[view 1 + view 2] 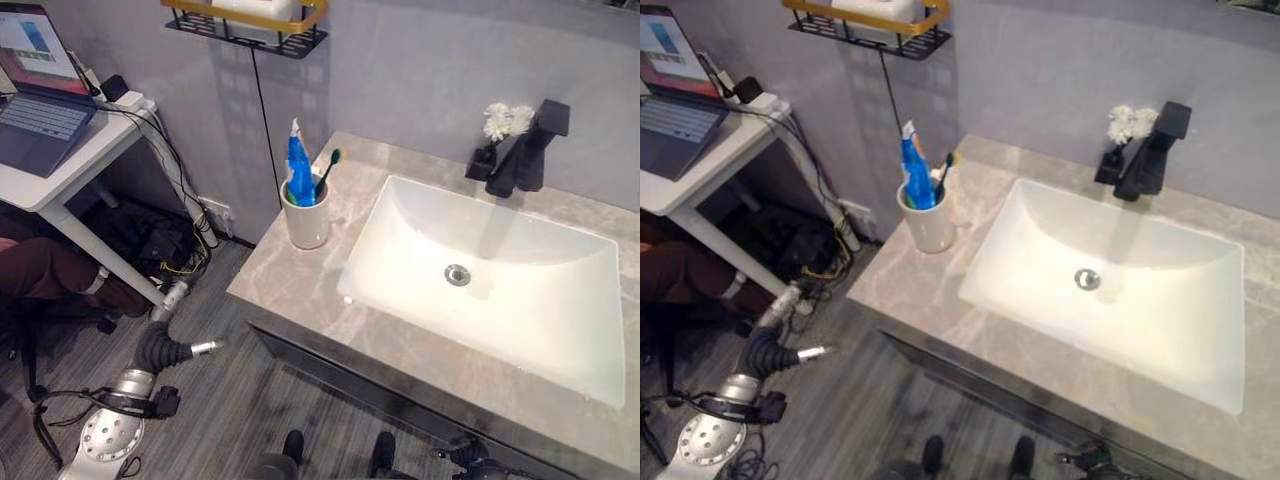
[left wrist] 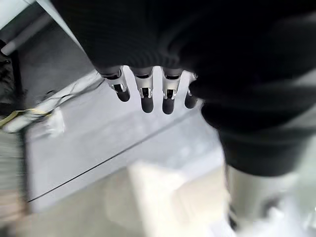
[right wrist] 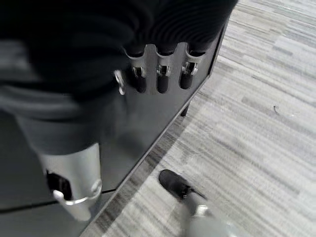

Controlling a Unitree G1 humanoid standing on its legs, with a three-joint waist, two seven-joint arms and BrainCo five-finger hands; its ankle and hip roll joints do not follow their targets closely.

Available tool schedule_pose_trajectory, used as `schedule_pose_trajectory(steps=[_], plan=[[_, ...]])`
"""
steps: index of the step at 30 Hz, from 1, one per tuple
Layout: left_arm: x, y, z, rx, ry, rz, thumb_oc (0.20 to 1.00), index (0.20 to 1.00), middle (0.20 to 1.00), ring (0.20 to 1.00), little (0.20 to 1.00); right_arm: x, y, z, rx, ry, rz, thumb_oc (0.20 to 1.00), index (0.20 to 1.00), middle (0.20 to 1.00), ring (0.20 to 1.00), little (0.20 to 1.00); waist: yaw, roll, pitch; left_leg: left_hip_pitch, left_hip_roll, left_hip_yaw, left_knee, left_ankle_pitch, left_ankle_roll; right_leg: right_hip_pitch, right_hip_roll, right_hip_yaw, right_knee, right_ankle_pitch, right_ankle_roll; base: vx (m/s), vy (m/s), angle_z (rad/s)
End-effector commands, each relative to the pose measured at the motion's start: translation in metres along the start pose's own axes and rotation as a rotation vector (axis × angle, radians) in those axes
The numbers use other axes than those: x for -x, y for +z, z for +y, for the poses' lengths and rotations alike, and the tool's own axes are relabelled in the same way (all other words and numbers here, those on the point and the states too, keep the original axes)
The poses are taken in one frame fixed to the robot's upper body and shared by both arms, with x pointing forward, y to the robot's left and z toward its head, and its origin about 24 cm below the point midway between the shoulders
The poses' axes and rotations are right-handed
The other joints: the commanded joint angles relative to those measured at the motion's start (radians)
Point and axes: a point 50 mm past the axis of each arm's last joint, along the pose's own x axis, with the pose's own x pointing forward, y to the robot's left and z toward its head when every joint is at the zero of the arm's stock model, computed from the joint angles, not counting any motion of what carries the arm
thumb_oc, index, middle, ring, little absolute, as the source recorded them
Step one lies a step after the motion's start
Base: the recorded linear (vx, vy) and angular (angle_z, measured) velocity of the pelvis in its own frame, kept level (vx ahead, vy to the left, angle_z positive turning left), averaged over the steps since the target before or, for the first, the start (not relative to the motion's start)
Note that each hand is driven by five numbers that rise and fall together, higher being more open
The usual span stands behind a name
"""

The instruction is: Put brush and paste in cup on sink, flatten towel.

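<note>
**A bathroom corner set up inside an office or lab**

Here's a marble-look vanity tabletop [image 1: 300,275] with a white sink [image 1: 500,280], a black tap [image 1: 525,150], and a cup [image 1: 307,215] holding toothpaste and brush. Above hangs a wire shelf [image 1: 250,25]. Yet just beside it, a white desk [image 1: 60,165] carries an open laptop [image 1: 35,85], over tangled cables [image 1: 170,245] on grey plank floor [image 3: 266,128].

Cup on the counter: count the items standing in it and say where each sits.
2. In the cup, left of the sink, a blue paste tube stands on the side away from the basin; a dark-handled toothbrush leans on the basin side. Anything lower inside is hidden.
</note>
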Motion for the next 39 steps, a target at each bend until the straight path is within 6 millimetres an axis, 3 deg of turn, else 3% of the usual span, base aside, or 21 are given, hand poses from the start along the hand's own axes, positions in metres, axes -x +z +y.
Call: schedule_pose_trajectory(steps=[1,6,12,14,15,17,20,23,24,27,31,39], plan=[[-0.019,0.045,0.017,0.074,0.035,-0.239,0.200,0.200,0.200,0.200,0.200,-0.003,0.010,-0.005,0.034,0.000,-0.021,1.000,1.000,1.000,1.000,1.000,-0.020,-0.022,-0.007,-0.026,-0.039,0.032,0.054,-0.031,0.007,0.012,-0.044,-0.007,0.013,0.038,0.053,0.03,-0.057,0.06],[-0.019,0.060,0.014,0.197,0.005,-0.299,0.200,0.200,0.200,0.200,0.200,0.000,-0.006,0.001,0.091,0.040,0.041,1.000,1.000,1.000,1.000,1.000,-0.029,-0.004,-0.019,-0.017,-0.028,0.046,0.048,-0.026,-0.003,0.023,-0.034,0.000,0.007,0.022,0.042,0.06,-0.055,-0.05],[-0.022,0.062,0.004,0.275,-0.061,-0.297,0.200,0.200,0.200,0.200,0.200,-0.001,-0.004,-0.001,0.143,0.039,0.043,1.000,1.000,1.000,1.000,1.000,-0.040,0.025,-0.006,-0.019,-0.025,0.046,0.034,-0.014,-0.004,0.010,-0.026,0.014,0.015,0.015,0.035,0.01,-0.014,-0.07],[-0.021,0.058,-0.001,0.283,-0.090,-0.273,0.200,0.200,0.200,0.200,0.200,-0.003,0.004,-0.005,0.179,0.022,0.022,1.000,1.000,1.000,1.000,1.000,-0.044,0.038,0.000,-0.018,-0.025,0.051,0.025,-0.008,-0.004,0.000,-0.024,0.023,0.016,0.015,0.033,0.02,0.015,-0.10],[-0.022,0.053,-0.006,0.322,-0.110,-0.239,0.200,0.200,0.200,0.200,0.200,-0.006,0.022,-0.008,0.304,0.001,-0.058,1.000,1.000,1.000,1.000,1.000,-0.048,0.051,0.003,-0.022,-0.026,0.063,0.012,0.003,-0.006,-0.016,-0.022,0.036,0.015,0.018,0.033,0.01,0.021,-0.21],[-0.021,0.048,-0.011,0.336,-0.128,-0.207,0.200,0.200,0.200,0.200,0.200,-0.007,0.040,-0.009,0.339,-0.016,-0.131,1.000,1.000,1.000,1.000,1.000,-0.061,0.064,0.005,-0.030,-0.025,0.075,-0.003,0.013,-0.007,-0.032,-0.018,0.050,0.009,0.022,0.033,0.01,0.016,-0.24],[-0.024,0.044,-0.015,0.346,-0.139,-0.187,0.200,0.200,0.200,0.200,0.200,-0.007,0.049,-0.007,0.351,-0.014,-0.165,1.000,1.000,1.000,1.000,1.000,-0.071,0.071,0.007,-0.046,-0.024,0.080,-0.011,0.021,-0.011,-0.051,-0.015,0.057,0.006,0.025,0.032,0.00,-0.010,-0.16],[-0.028,0.045,-0.018,0.363,-0.131,-0.199,0.200,0.200,0.200,0.200,0.200,-0.006,0.047,-0.004,0.291,0.004,-0.145,1.000,1.000,1.000,1.000,1.000,-0.077,0.073,0.006,-0.059,-0.021,0.078,-0.011,0.025,-0.015,-0.060,-0.013,0.057,0.006,0.023,0.029,0.00,-0.013,-0.03],[-0.035,0.055,-0.021,0.375,-0.134,-0.251,0.200,0.200,0.200,0.200,0.200,-0.007,0.042,-0.006,0.198,-0.019,-0.099,1.000,1.000,1.000,1.000,1.000,-0.087,0.078,0.009,-0.069,-0.019,0.078,-0.011,0.029,-0.018,-0.065,-0.013,0.055,0.005,0.023,0.029,0.00,0.000,0.00],[-0.043,0.062,-0.026,0.402,-0.133,-0.292,0.200,0.200,0.200,0.200,0.200,-0.007,0.040,-0.004,0.180,-0.025,-0.077,1.000,1.000,1.000,1.000,1.000,-0.094,0.082,0.010,-0.080,-0.019,0.076,-0.011,0.031,-0.021,-0.073,-0.015,0.051,0.004,0.022,0.027,0.00,-0.010,0.04],[-0.053,0.073,-0.022,0.358,-0.108,-0.355,0.200,0.200,0.200,0.200,0.200,-0.007,0.053,0.000,0.133,-0.012,-0.119,1.000,1.000,1.000,1.000,1.000,-0.119,0.078,0.015,-0.112,-0.015,0.100,-0.011,0.037,-0.028,-0.119,-0.015,0.070,0.004,0.033,0.032,-0.02,-0.011,-0.01],[-0.052,0.060,-0.017,0.325,-0.066,-0.299,0.200,0.200,0.200,0.200,0.200,-0.009,0.046,-0.010,-0.035,-0.040,-0.049,1.000,1.000,1.000,1.000,1.000,-0.108,0.069,0.014,-0.156,0.001,0.148,-0.011,0.054,-0.035,-0.191,-0.005,0.121,0.004,0.049,0.038,0.00,-0.011,-0.26]])
